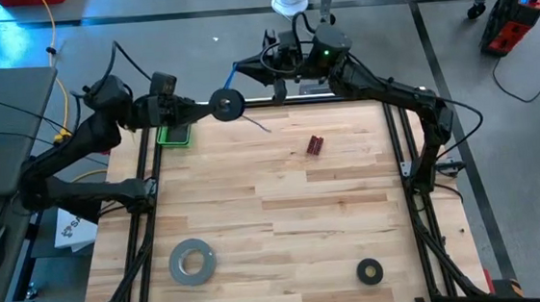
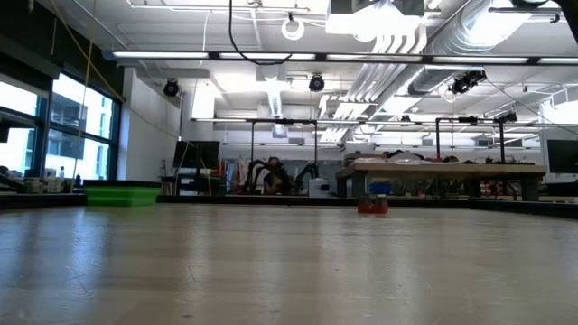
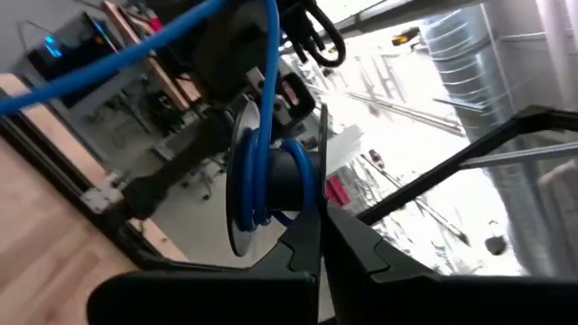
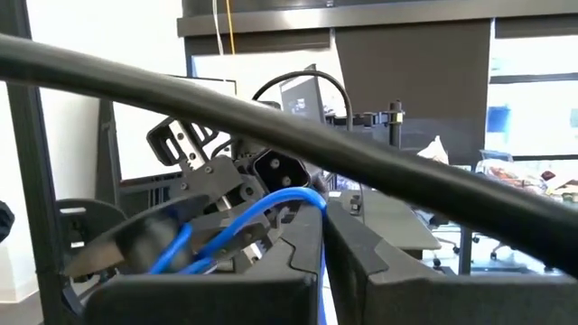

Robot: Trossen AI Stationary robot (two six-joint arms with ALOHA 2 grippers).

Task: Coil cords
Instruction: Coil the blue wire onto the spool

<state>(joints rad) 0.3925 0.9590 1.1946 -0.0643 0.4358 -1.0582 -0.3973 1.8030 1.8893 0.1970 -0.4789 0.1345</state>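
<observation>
The blue cord point(image 3: 262, 135) is partly wound around the hub of the small black spool point(image 1: 227, 104), which the left gripper point(image 1: 201, 107) pinches by its flange, fingers pressed together on it, above the far edge of the table point(image 1: 283, 198). In the left wrist view several blue turns sit on the hub between the two flanges, and a length of cord leads away from it. From the spool the cord runs to the right gripper point(image 1: 265, 66), whose fingers are pressed together on the cord, held beyond the table's far edge; in the right wrist view the blue line rises from the spool side to those fingertips. A loose end of cord hangs from the right gripper's fingertips, its tip showing over the wood. A green tray point(image 1: 174, 135) lies at the far left corner beside the left arm. A small red block point(image 1: 315, 146) sits on the far half, a grey tape roll point(image 1: 192, 260) near the left front, and a black ring point(image 1: 369, 271) near the right front.
</observation>
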